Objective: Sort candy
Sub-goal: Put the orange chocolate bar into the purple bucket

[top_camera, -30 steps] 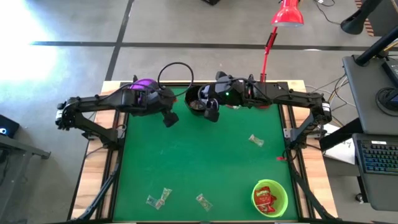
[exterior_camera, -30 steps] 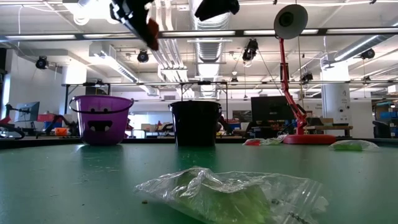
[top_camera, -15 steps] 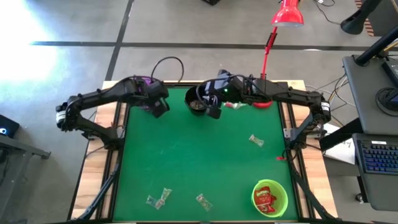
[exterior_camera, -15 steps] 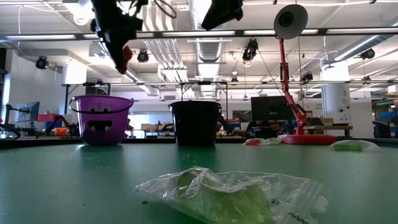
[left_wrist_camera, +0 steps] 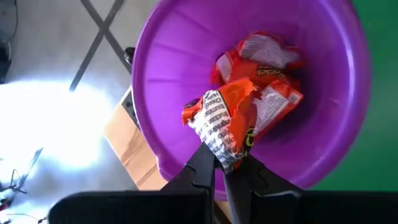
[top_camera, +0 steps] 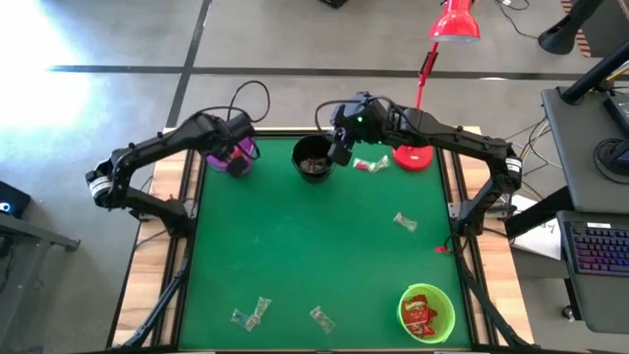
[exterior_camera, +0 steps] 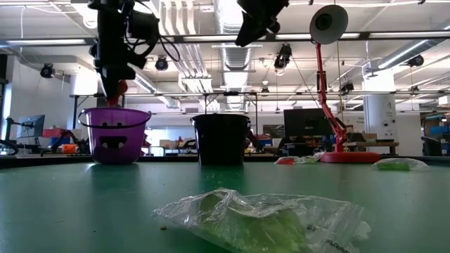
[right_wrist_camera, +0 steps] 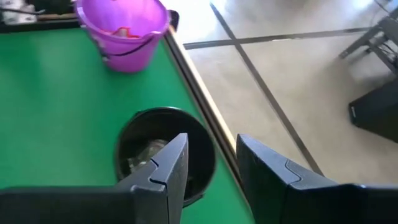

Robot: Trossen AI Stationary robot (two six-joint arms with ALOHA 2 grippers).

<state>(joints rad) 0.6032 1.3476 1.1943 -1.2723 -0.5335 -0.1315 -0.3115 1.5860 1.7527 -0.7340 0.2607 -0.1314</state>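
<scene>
Left pincer (left_wrist_camera: 225,163) grips an orange candy (left_wrist_camera: 225,121) above the purple bowl (left_wrist_camera: 186,37), right pincer (right_wrist_camera: 211,168) gapes empty over the black bowl (right_wrist_camera: 202,134), and loose sweets (top_camera: 252,313) near the tabletop's front remain unsorted.

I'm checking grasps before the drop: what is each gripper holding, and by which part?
The left gripper pinches an orange-wrapped candy by one crimped end of its wrapper, above the purple bowl. The right gripper, open over the black bowl, holds nothing.

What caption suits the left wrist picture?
Left gripper holds an orange-wrapped candy over the purple bowl.
</scene>
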